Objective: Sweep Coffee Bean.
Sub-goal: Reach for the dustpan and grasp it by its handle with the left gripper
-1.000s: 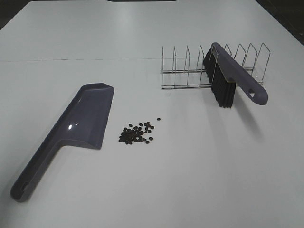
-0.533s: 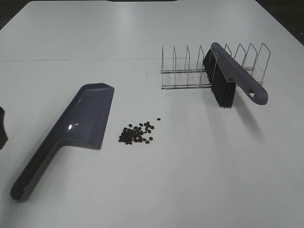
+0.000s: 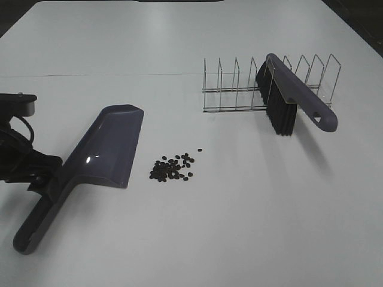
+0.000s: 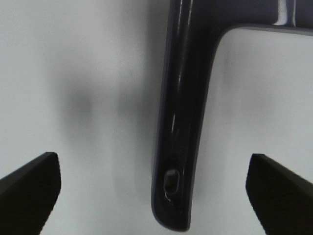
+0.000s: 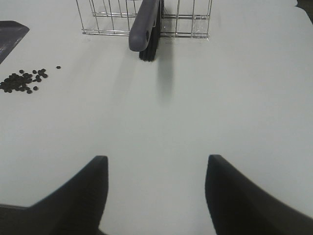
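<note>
Dozens of tiny dark coffee beans (image 3: 172, 168) lay in a small pile on the white table (image 3: 239, 209), just beside the grey-purple dustpan (image 3: 105, 146) and outside it. Farther back, a wire rack (image 3: 236, 91) held a brush (image 3: 296, 98) with its black bristles down and its handle sticking out. The left gripper (image 4: 154, 164) hung over the dustpan's handle, its fingers wide apart, one on each side, not touching it. The right gripper (image 5: 154, 166) hung over the table with its fingers partly open, holding nothing. Past the table's far corners the room was dark.
</note>
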Controlling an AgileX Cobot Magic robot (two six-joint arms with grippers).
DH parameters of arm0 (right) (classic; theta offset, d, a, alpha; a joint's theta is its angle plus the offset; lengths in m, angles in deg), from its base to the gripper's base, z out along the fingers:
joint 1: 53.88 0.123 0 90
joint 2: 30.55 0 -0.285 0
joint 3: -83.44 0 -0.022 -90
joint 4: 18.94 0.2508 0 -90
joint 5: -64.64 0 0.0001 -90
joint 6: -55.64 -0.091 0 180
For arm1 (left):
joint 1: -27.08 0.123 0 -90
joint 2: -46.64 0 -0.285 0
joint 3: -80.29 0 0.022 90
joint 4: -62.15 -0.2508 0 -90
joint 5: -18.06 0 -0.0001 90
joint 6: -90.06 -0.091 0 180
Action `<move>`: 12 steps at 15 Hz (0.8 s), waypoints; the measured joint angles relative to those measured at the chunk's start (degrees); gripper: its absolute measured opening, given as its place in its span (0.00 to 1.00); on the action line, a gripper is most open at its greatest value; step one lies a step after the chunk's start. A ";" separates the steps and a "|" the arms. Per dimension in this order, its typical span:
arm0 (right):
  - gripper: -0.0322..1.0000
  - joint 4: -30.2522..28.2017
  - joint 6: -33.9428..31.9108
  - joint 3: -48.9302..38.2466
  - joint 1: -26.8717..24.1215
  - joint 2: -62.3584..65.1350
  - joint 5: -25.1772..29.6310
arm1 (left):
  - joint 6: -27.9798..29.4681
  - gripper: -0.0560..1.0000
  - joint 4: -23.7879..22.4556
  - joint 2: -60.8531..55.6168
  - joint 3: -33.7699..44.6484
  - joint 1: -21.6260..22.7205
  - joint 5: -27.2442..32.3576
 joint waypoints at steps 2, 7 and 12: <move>0.56 0.00 0.00 0.00 0.00 0.00 0.00 | 0.06 0.87 -0.06 4.01 -0.11 0.00 -3.44; 0.56 0.00 0.00 0.00 0.00 0.00 0.00 | 0.06 0.77 -1.72 10.43 -4.41 -0.29 -5.21; 0.56 0.00 0.00 0.00 0.00 0.00 0.00 | 0.06 0.73 -2.29 15.18 -7.73 -2.52 -5.27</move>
